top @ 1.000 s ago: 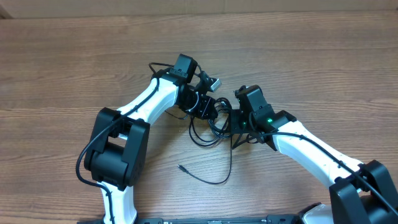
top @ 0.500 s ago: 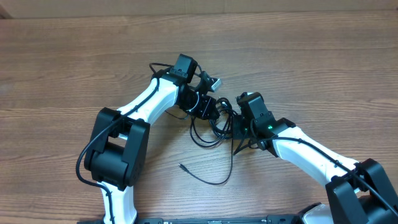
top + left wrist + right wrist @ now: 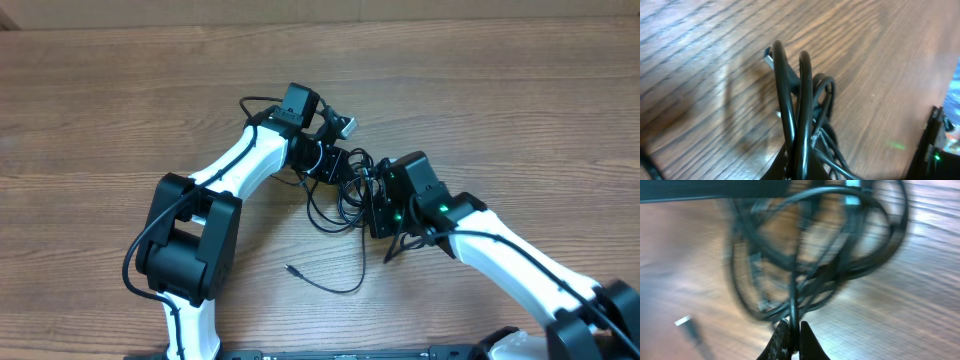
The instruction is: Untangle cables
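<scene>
The cables [image 3: 346, 197] are thin black cords bunched in a knot of loops between my two grippers. My left gripper [image 3: 333, 166] is shut on a bundle of strands at the knot's upper left. In the left wrist view these cables [image 3: 801, 95] rise straight up from the left gripper [image 3: 799, 164], with a silver plug [image 3: 768, 56] behind them. My right gripper [image 3: 376, 208] is at the knot's right side. The blurred right wrist view shows the right gripper [image 3: 793, 325] shut on a single strand, with the looped cables [image 3: 815, 255] just beyond. One loose tail ends in a small plug [image 3: 290, 268] on the table.
A silver-tipped connector [image 3: 347, 127] sticks out beside the left wrist. The right arm's black link [image 3: 935, 150] shows at the edge of the left wrist view. The wooden table [image 3: 520, 110] spreads all round. The loose plug [image 3: 684, 321] lies off to the left of the right gripper.
The right gripper has shut on a strand and shifted toward the front edge, dragging loops with it. The left gripper has barely moved.
</scene>
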`<action>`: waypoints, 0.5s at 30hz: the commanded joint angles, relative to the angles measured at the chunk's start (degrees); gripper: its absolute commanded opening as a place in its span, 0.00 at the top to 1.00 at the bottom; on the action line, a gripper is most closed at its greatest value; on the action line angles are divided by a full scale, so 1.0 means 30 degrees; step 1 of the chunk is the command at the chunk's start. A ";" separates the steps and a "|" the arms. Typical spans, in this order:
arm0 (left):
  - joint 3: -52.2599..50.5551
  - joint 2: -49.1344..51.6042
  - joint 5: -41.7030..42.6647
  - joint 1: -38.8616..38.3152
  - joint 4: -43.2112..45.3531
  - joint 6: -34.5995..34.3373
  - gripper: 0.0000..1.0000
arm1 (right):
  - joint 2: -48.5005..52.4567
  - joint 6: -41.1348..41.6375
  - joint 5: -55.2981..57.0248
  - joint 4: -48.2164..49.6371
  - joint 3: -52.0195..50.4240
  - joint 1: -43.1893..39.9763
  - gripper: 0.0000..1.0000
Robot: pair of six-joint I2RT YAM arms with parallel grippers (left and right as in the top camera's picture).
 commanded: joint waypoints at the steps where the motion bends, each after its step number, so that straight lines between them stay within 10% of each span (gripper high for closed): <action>1: 0.0415 0.0131 -0.1778 0.0036 0.0073 -0.1137 0.96 | -0.1800 -0.0721 -0.2433 -0.0240 0.0546 0.0095 0.96; 15: 0.0415 0.0131 -0.2149 0.0036 -0.0219 -0.1202 0.96 | -0.3759 0.4983 0.0146 -0.3417 0.0539 0.0102 0.96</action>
